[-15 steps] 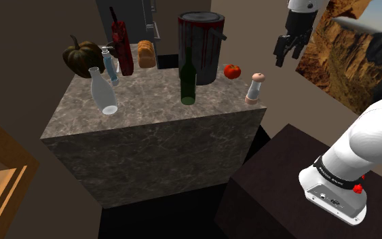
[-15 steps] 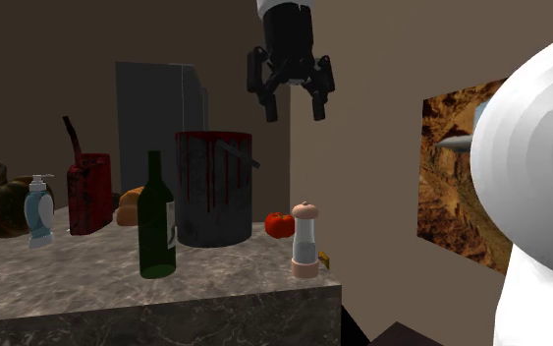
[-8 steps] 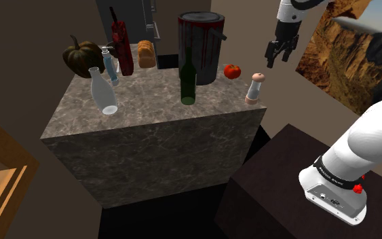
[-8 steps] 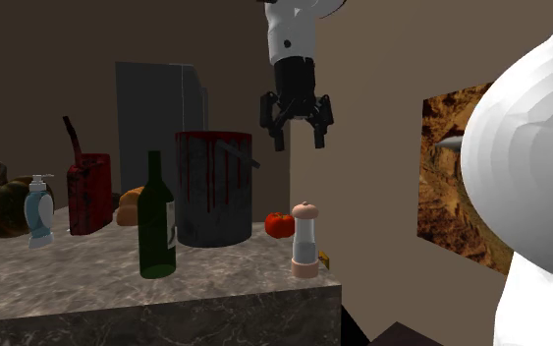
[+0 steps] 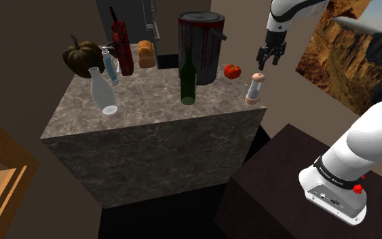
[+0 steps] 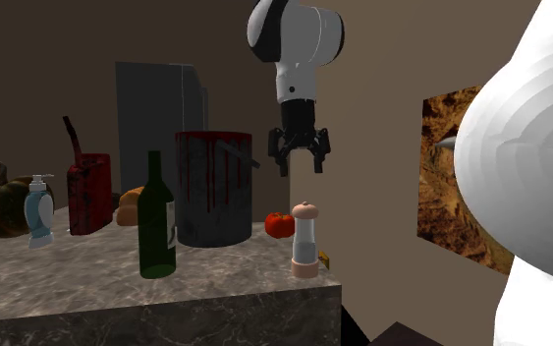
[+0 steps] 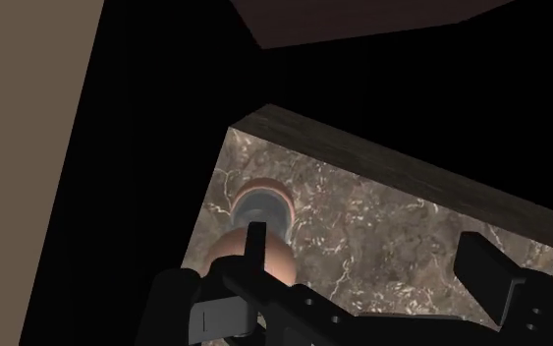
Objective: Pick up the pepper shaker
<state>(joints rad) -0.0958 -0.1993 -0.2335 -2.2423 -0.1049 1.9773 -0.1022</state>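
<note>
Gripper (image 6: 300, 166), fingers spread and empty, is sinking toward the pepper shaker (image 6: 305, 239) (upright on the marble counter's (image 5: 148, 112) corner nearest the stand), now much lower than a second ago; the grasp is probably nearing.

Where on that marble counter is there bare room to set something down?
Bare countertop lies between the clear bottle and the green wine bottle, and from there to the pepper shaker. The back row, pumpkin to tomato, is crowded.
</note>
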